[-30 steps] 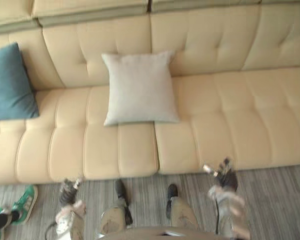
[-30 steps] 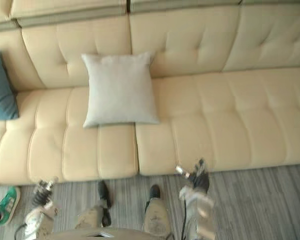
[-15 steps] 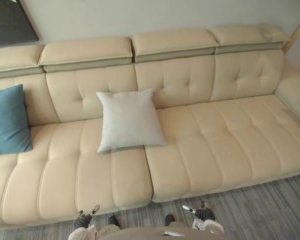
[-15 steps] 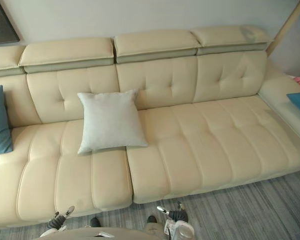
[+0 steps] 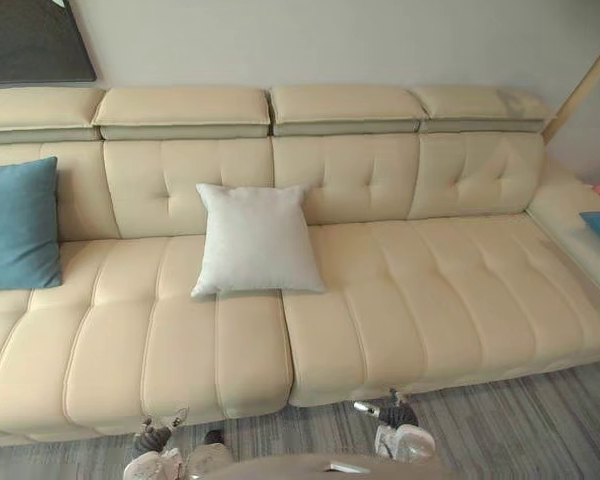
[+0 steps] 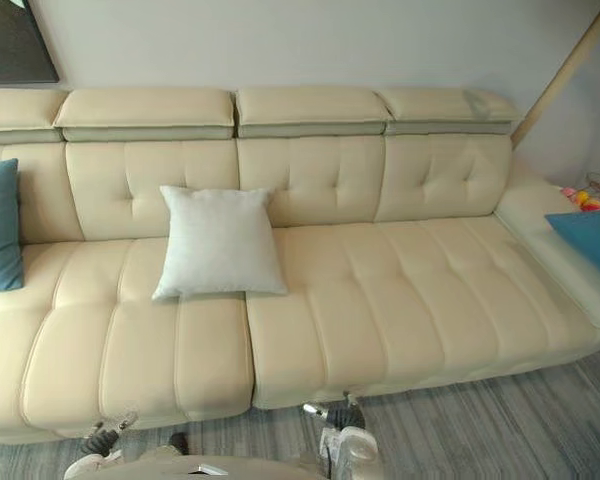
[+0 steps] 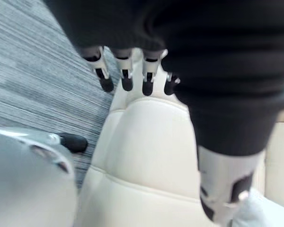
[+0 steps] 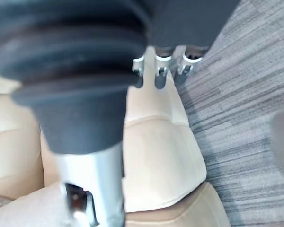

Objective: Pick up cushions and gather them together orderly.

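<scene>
Leaning on sofa backrest (image 5: 365,180) — white cushion (image 5: 257,240), face outward | left hand (image 5: 152,438), right hand (image 5: 394,413) — both slack, empty

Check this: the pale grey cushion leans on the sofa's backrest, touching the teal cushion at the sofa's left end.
Wrong in one respect: the pale grey cushion leans on the sofa backrest, but apart from the teal cushion at the left end. The left eye view shows bare seat between them.
</scene>
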Available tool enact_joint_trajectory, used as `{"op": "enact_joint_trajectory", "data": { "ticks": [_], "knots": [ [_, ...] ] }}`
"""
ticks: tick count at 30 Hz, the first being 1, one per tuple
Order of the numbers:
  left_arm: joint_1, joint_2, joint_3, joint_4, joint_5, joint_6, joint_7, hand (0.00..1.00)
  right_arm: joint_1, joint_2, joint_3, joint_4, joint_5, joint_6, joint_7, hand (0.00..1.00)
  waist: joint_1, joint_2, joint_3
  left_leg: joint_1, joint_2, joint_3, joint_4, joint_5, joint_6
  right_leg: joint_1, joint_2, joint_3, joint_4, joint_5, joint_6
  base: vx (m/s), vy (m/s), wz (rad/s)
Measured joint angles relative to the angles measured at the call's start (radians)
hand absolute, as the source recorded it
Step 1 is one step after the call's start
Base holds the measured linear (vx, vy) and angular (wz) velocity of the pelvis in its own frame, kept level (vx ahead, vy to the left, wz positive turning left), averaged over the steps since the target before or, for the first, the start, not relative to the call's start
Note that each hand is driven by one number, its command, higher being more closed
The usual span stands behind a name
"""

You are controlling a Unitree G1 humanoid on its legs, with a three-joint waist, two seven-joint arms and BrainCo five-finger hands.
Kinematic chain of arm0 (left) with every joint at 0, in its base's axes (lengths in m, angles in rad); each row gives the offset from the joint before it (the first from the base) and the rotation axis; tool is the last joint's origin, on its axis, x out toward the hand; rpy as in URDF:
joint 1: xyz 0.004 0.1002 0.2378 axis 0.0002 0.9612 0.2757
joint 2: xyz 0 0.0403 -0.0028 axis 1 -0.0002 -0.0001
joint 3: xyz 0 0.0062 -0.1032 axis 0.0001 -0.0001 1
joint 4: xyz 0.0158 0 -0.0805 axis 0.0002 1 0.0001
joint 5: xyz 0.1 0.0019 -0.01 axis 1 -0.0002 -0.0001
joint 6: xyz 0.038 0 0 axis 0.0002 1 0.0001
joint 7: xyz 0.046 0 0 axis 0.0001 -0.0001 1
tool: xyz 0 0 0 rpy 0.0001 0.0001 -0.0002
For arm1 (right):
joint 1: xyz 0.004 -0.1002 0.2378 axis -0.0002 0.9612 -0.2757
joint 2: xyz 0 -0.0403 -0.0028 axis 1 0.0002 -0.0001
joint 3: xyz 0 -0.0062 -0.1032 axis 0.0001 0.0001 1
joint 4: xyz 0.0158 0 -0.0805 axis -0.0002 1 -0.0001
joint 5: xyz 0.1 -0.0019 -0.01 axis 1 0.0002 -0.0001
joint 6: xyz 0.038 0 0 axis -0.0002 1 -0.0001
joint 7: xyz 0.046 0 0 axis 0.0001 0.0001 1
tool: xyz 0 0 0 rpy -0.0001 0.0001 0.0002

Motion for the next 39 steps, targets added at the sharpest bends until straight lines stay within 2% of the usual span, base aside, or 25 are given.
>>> {"op": "enact_joint_trajectory", "data": {
  "ticks": [1, 3, 4, 6, 7, 8, 9, 10, 11, 12, 14, 15, 16, 19, 22, 26, 29, 31, 32, 33, 34, 35, 36, 37, 39],
  "knots": [
    [0.010, -0.008, -0.013, 0.001, 0.000, 0.003, 0.004, 0.00, -0.007, -0.032, 0.005, 0.002, -0.005, 0.000, 0.000, 0.00, 0.001, 0.020, 0.008, -0.035, 0.008, -0.006, 0.013, 0.013, -0.009, 0.030, 0.008, 0.001, -0.122, -0.030, -0.007, -0.18, -0.125, -0.26],
    [0.001, -0.006, -0.019, 0.002, 0.000, 0.003, 0.008, 0.00, -0.030, -0.045, 0.006, 0.011, -0.004, 0.000, 0.000, 0.00, 0.001, 0.042, 0.020, -0.077, 0.011, -0.002, 0.036, 0.018, -0.016, 0.047, 0.010, -0.001, -0.220, -0.045, -0.005, -0.24, -0.082, -0.29],
    [-0.023, 0.003, -0.041, 0.010, -0.002, 0.003, 0.018, 0.00, -0.060, -0.037, 0.016, 0.041, -0.004, 0.000, 0.000, 0.00, 0.000, 0.049, 0.066, -0.105, 0.029, -0.001, 0.056, 0.030, -0.028, 0.077, 0.027, -0.004, -0.328, -0.049, 0.002, -0.29, -0.058, -0.26],
    [-0.030, 0.004, -0.052, 0.012, -0.001, 0.004, 0.017, 0.00, -0.060, -0.034, 0.020, 0.048, -0.005, 0.000, -0.001, 0.00, -0.002, 0.059, 0.086, -0.113, 0.043, -0.007, 0.057, 0.044, -0.032, 0.084, 0.041, -0.006, -0.349, -0.044, 0.018, -0.30, -0.065, -0.08],
    [-0.022, 0.003, -0.070, 0.013, 0.002, 0.005, 0.017, 0.00, -0.061, -0.037, 0.020, 0.071, -0.005, 0.007, -0.002, 0.00, -0.012, 0.078, 0.089, -0.097, 0.058, -0.015, 0.002, 0.091, -0.051, 0.065, 0.066, -0.008, -0.326, -0.040, 0.015, -0.34, -0.071, 0.08],
    [-0.017, 0.002, -0.079, 0.013, 0.003, 0.005, 0.017, 0.00, -0.054, -0.039, 0.015, 0.074, -0.005, 0.015, -0.003, 0.00, -0.018, 0.086, 0.089, -0.081, 0.059, -0.025, -0.046, 0.099, -0.078, 0.056, 0.072, -0.013, -0.316, -0.037, 0.011, -0.39, -0.041, 0.13],
    [-0.024, 0.010, -0.082, 0.016, 0.003, 0.005, 0.016, 0.00, -0.040, -0.031, -0.013, 0.078, -0.004, 0.017, -0.006, 0.00, -0.022, 0.056, 0.094, -0.084, 0.036, -0.036, -0.052, 0.040, -0.106, 0.035, 0.041, -0.030, -0.314, -0.034, -0.009, -0.22, 0.016, 0.06],
    [-0.033, 0.015, -0.076, 0.016, 0.003, 0.005, 0.015, 0.00, -0.038, -0.022, -0.024, 0.083, -0.004, 0.017, -0.006, 0.00, -0.021, 0.043, 0.099, -0.094, 0.021, -0.037, 0.002, 0.015, -0.070, 0.026, 0.024, -0.028, -0.307, -0.028, -0.009, -0.25, 0.051, -0.08],
    [-0.031, 0.019, -0.058, 0.020, 0.003, 0.005, 0.015, 0.00, -0.033, -0.024, -0.049, 0.095, -0.004, 0.017, -0.009, 0.00, -0.021, 0.022, 0.098, -0.111, -0.013, -0.040, 0.148, -0.014, -0.024, 0.013, -0.014, -0.022, -0.300, -0.017, -0.001, -0.22, 0.054, -0.23],
    [-0.027, 0.016, -0.049, 0.029, 0.003, 0.005, 0.017, 0.00, -0.024, -0.032, -0.058, 0.104, -0.003, 0.017, -0.011, 0.00, -0.024, 0.018, 0.095, -0.108, -0.037, -0.043, 0.292, -0.101, -0.006, 0.008, -0.033, -0.007, -0.306, -0.001, 0.004, -0.22, 0.058, -0.33],
    [-0.022, 0.001, -0.037, 0.032, 0.003, 0.005, 0.017, 0.00, -0.003, -0.035, -0.067, 0.110, -0.004, 0.020, -0.010, 0.00, -0.029, 0.036, 0.093, -0.065, -0.035, -0.076, 0.433, -0.278, -0.036, -0.005, -0.022, 0.037, -0.337, 0.038, 0.013, -0.22, 0.139, -0.49],
    [-0.019, -0.008, -0.021, 0.033, 0.003, 0.005, 0.016, 0.00, 0.008, -0.027, -0.082, 0.109, -0.004, 0.021, -0.009, 0.00, -0.027, 0.045, 0.088, -0.035, -0.032, -0.101, 0.431, -0.335, -0.047, -0.012, -0.010, 0.059, -0.355, 0.056, 0.017, -0.24, 0.255, -0.93],
    [-0.008, -0.027, 0.007, 0.034, 0.000, 0.006, 0.016, 0.00, 0.015, -0.016, -0.103, 0.110, -0.002, 0.023, -0.009, 0.00, -0.019, 0.057, 0.079, 0.004, -0.039, -0.131, 0.365, -0.414, -0.035, -0.038, 0.023, 0.114, -0.369, 0.082, 0.016, -0.20, 0.216, -0.95],
    [0.011, 0.008, 0.013, 0.036, -0.002, 0.006, 0.016, 0.00, 0.021, 0.039, -0.117, 0.111, -0.002, 0.037, -0.007, 0.00, -0.033, -0.006, 0.045, 0.039, -0.071, -0.034, 0.238, -0.378, -0.029, -0.080, 0.030, 0.172, -0.394, 0.153, -0.009, -0.17, 0.123, -0.95],
    [0.006, 0.009, 0.007, 0.050, -0.001, 0.006, 0.018, 0.00, 0.018, 0.040, -0.117, 0.108, -0.002, 0.036, -0.010, 0.00, -0.053, -0.002, 0.039, 0.061, -0.097, -0.003, 0.172, -0.376, -0.028, -0.105, 0.048, 0.178, -0.413, 0.195, -0.046, -0.08, 0.067, -0.63],
    [-0.001, 0.009, -0.008, 0.069, 0.004, 0.007, 0.017, 0.00, 0.022, 0.045, -0.115, 0.107, 0.003, 0.036, -0.011, 0.00, -0.052, 0.004, 0.027, 0.094, -0.109, 0.031, 0.126, -0.359, -0.012, -0.129, 0.079, 0.249, -0.428, 0.227, -0.032, 0.01, 0.016, -0.82],
    [-0.013, -0.001, -0.010, 0.071, 0.025, 0.007, 0.014, 0.00, 0.018, 0.045, -0.106, 0.097, 0.003, 0.036, -0.011, 0.00, -0.055, 0.015, 0.030, 0.127, -0.084, 0.110, 0.116, -0.360, -0.013, -0.145, 0.125, 0.303, -0.439, 0.245, -0.032, 0.09, -0.037, -1.02],
    [-0.020, -0.004, -0.011, 0.074, 0.046, 0.007, 0.008, 0.00, 0.017, 0.040, -0.073, 0.083, 0.003, 0.034, -0.007, 0.00, -0.050, 0.023, 0.033, 0.164, -0.048, 0.205, 0.104, -0.356, -0.015, -0.162, 0.164, 0.227, -0.460, 0.286, -0.074, 0.10, -0.065, -1.23],
    [-0.020, -0.003, -0.011, 0.078, 0.054, 0.007, 0.005, 0.00, 0.017, 0.039, -0.073, 0.079, 0.002, 0.034, -0.007, 0.00, -0.048, 0.025, 0.036, 0.170, -0.042, 0.222, 0.104, -0.357, -0.016, -0.163, 0.166, 0.199, -0.465, 0.290, -0.083, 0.08, -0.099, -1.09],
    [-0.029, -0.003, -0.013, 0.084, 0.063, 0.007, 0.000, 0.00, 0.016, 0.038, -0.076, 0.075, 0.002, 0.034, -0.007, 0.00, -0.054, 0.038, 0.044, 0.176, -0.028, 0.259, 0.107, -0.353, -0.015, -0.165, 0.162, 0.126, -0.474, 0.275, -0.114, 0.07, -0.111, -0.93],
    [-0.048, -0.018, -0.033, 0.088, 0.064, 0.008, -0.004, 0.00, 0.012, 0.030, -0.090, 0.070, 0.004, 0.028, -0.006, 0.00, -0.069, 0.058, 0.057, 0.206, -0.014, 0.312, 0.094, -0.347, -0.026, -0.177, 0.127, -0.066, -0.437, 0.230, -0.162, 0.10, -0.085, -1.13],
    [-0.053, -0.026, -0.054, 0.088, 0.065, 0.008, -0.006, 0.00, 0.009, 0.023, -0.096, 0.072, 0.003, 0.027, -0.006, 0.00, -0.065, 0.075, 0.063, 0.234, -0.007, 0.358, 0.079, -0.340, -0.037, -0.176, 0.095, -0.193, -0.400, 0.208, -0.172, 0.09, -0.035, -1.05],
    [-0.054, -0.027, -0.064, 0.088, 0.065, 0.008, -0.008, 0.00, 0.008, 0.020, -0.096, 0.072, 0.002, 0.027, -0.006, 0.00, -0.064, 0.078, 0.063, 0.248, -0.005, 0.376, 0.074, -0.335, -0.045, -0.175, 0.079, -0.250, -0.385, 0.200, -0.170, 0.13, -0.036, -1.24],
    [-0.055, -0.023, -0.094, 0.089, 0.075, 0.007, -0.022, 0.00, 0.004, 0.017, -0.095, 0.076, -0.003, 0.027, -0.005, 0.00, -0.065, 0.078, 0.062, 0.272, 0.001, 0.410, 0.074, -0.329, -0.055, -0.174, 0.041, -0.388, -0.346, 0.190, -0.161, 0.12, -0.071, -0.97],
    [-0.076, -0.020, -0.134, 0.110, 0.096, 0.009, -0.037, 0.00, -0.003, 0.012, -0.099, 0.081, -0.002, 0.026, -0.004, 0.00, -0.082, 0.082, 0.060, 0.284, 0.010, 0.401, 0.058, -0.318, -0.074, -0.182, 0.042, -0.437, -0.308, 0.156, -0.155, 0.20, -0.161, -0.74]
  ]
}}
